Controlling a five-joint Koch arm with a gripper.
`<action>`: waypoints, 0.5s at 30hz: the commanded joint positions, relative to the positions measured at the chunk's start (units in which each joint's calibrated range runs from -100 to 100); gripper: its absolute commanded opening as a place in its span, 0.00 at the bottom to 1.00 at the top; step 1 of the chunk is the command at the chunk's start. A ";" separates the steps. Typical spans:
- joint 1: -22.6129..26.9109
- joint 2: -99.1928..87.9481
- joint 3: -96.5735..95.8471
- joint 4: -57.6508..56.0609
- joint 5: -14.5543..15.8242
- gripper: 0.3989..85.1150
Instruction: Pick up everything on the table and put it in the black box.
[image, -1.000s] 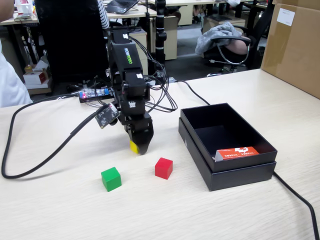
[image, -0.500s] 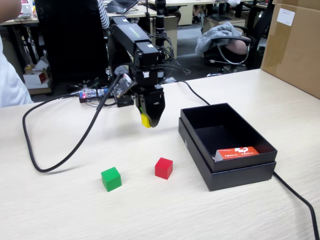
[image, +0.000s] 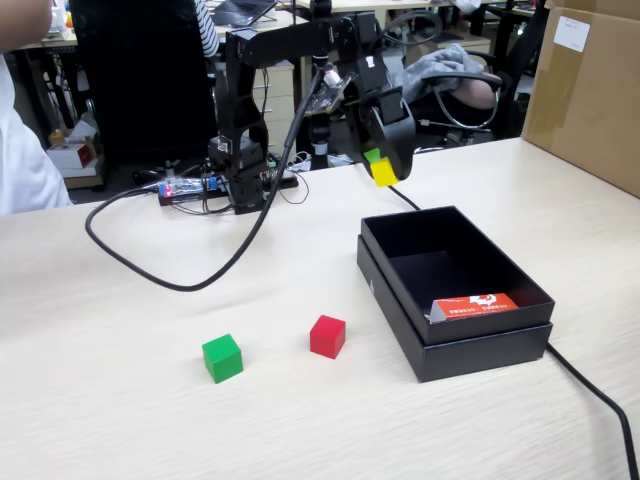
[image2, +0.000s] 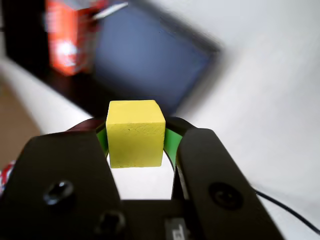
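My gripper (image: 384, 170) is shut on the yellow cube (image: 384, 173) and holds it in the air above the table (image: 120, 400), just behind the far left corner of the black box (image: 395, 300). In the wrist view the yellow cube (image2: 135, 133) sits clamped between the green-padded jaws of the gripper (image2: 135, 140), with the black box (image2: 145, 60) blurred below and ahead. The green cube (image: 222, 357) and the red cube (image: 327, 336) lie on the table to the left of the box.
A flat red-and-white packet (image: 472, 306) lies inside the box. A black cable (image: 180, 278) loops across the table from the arm's base (image: 240, 170); another cable (image: 595, 395) runs off right of the box. A brown carton (image: 590, 90) stands at the far right.
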 joint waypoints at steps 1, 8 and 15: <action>-0.29 5.97 5.48 -0.07 0.15 0.00; -0.54 22.84 14.00 0.01 0.59 0.00; -1.86 35.34 16.09 0.10 1.47 0.01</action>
